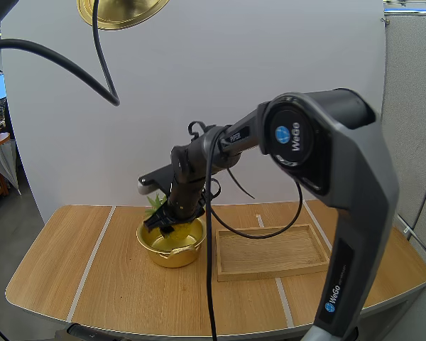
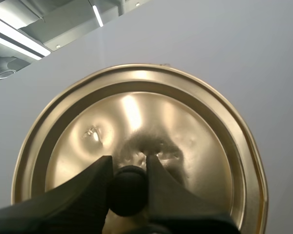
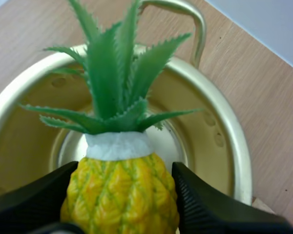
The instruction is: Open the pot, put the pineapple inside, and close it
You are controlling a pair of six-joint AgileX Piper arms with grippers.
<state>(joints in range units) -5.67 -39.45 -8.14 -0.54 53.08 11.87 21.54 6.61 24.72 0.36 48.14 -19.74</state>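
Currently right pincer is clamped on the pineapple, which hangs over the open pot, mid-desk toward the far edge, beside the tray. Left pincer pinches the lid knob, high above.

place: robot lab | evidence: white screen, tape-marked table

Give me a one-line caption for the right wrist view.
Right gripper pinching the pineapple by its body, poised over the open gold pot.
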